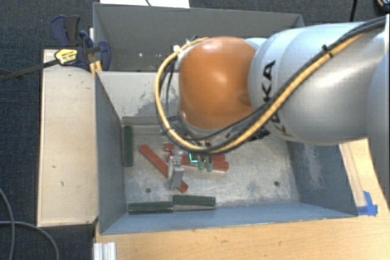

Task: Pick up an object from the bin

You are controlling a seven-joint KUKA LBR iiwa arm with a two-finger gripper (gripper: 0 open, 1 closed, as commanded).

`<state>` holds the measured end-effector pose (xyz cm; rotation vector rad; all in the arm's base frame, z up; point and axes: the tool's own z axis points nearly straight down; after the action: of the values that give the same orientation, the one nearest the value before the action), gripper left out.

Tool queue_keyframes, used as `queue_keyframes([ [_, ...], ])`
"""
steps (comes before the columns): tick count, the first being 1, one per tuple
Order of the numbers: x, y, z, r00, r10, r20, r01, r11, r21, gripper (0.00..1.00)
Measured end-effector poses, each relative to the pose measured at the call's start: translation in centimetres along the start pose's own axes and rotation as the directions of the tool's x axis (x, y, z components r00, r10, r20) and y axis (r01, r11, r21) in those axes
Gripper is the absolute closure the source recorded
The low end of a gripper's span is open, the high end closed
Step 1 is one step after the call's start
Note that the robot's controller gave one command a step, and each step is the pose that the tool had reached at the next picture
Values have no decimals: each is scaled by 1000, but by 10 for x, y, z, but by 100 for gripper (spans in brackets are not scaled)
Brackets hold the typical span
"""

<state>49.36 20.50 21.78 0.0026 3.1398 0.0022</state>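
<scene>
Among red blocks (153,157), gripper (177,172); green bars (127,145) along bin (111,149) walls.

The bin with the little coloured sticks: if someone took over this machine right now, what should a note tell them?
Gripper: low over the middle of the bin, among a few red bars; whether it holds one cannot be seen.
Other things: one dark green bar by the left wall, two dark green bars along the near wall.
Done: nothing visibly lifted out.
Left: grasp one piece, probably a red one, and raise it clear.
</scene>
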Motion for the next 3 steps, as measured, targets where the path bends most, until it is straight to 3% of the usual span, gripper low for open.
queue_keyframes([
  [1, -17, -20, 136, 989, -147, -7, 147, 989, 2, 0],
  [2, -77, -81, 148, 974, -225, 4, 225, 974, 4, 0],
  [3, -37, -9, 147, 791, -611, -1, 611, 791, -3, 0],
])
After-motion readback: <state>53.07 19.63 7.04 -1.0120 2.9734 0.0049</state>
